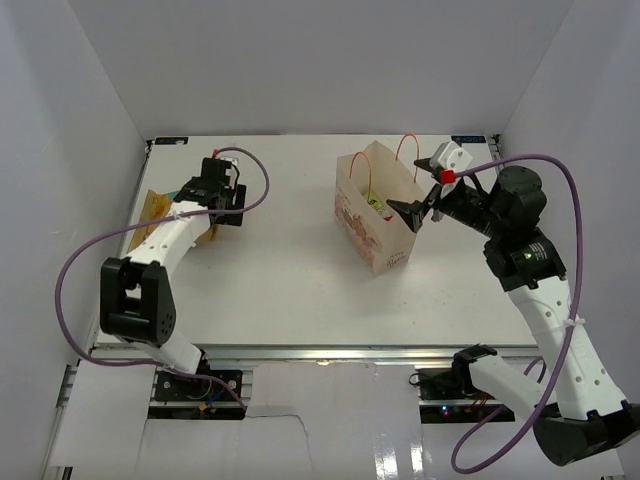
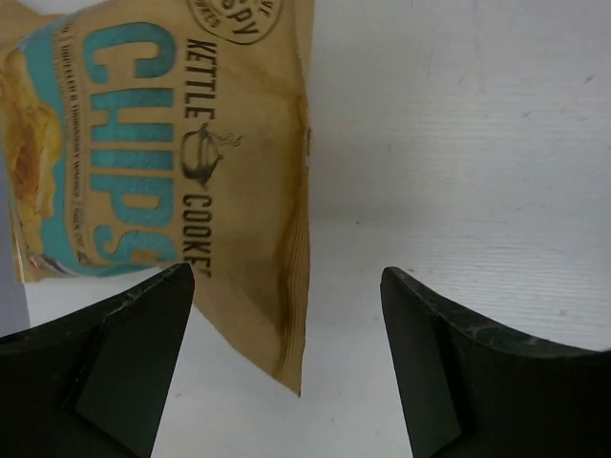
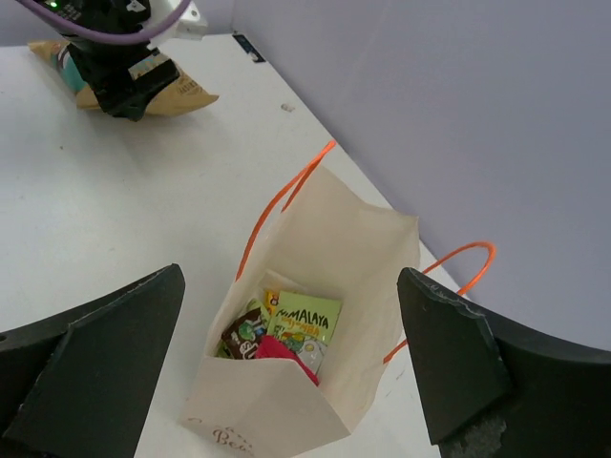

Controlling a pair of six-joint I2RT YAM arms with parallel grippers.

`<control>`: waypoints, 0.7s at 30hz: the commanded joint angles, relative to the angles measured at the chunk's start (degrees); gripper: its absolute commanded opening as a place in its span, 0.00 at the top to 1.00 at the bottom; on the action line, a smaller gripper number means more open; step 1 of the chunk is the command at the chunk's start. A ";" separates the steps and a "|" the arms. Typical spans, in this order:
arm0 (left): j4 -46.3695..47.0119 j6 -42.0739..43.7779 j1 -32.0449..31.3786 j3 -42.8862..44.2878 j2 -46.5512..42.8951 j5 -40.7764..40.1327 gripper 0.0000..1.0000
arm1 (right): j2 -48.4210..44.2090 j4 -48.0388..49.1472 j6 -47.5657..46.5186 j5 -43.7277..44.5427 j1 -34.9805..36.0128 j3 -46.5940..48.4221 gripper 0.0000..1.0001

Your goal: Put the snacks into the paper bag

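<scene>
Inside the paper bag (image 3: 286, 410) at right lie small packets (image 3: 286, 334); only the kettle chips pouch (image 2: 162, 143), far left, waits outside, beneath my left gripper (image 2: 286, 277), fingers spread apart like my right gripper (image 3: 288, 275).

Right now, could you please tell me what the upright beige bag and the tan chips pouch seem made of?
The upright beige bag: matte paper, judging by its crisp folds and stiff standing walls. The tan chips pouch: probably printed plastic film with a matte finish; it puckers along its edge.

Tan chips pouch (image 2: 162, 162), jaws wide apart
</scene>
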 commanded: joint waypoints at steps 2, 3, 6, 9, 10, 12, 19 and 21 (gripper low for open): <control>5.41 14.43 -0.42 1.00 4.07 -1.53 0.10 | 1.56 -5.91 -1.51 -0.94 -1.25 1.81 0.02; 7.16 15.05 -0.59 0.73 4.43 -3.71 0.10 | 1.83 -6.61 -1.51 -0.94 -1.51 2.34 0.02; 10.51 18.39 -1.12 -0.67 6.36 -12.03 0.09 | 2.36 -7.93 -1.51 -1.03 -2.13 2.87 0.02; 16.74 22.26 -1.21 -3.22 9.08 -22.24 0.08 | 2.62 -8.46 -1.07 -1.29 -2.57 3.04 0.02; 18.67 23.31 -1.21 -3.92 9.70 -23.85 0.08 | 2.71 -8.64 -0.98 -1.38 -2.57 3.13 0.02; 21.67 24.63 -1.30 -5.06 10.84 -24.48 0.08 | 2.80 -8.81 -0.89 -1.73 -2.75 3.31 0.02; 23.53 23.68 -1.21 -3.67 15.15 -22.82 0.39 | 1.92 -9.78 -1.25 -1.73 -2.84 4.89 0.02; 20.90 22.19 -1.30 -2.26 15.15 -22.11 0.68 | 1.48 -9.87 -1.33 -1.56 -3.01 4.98 0.02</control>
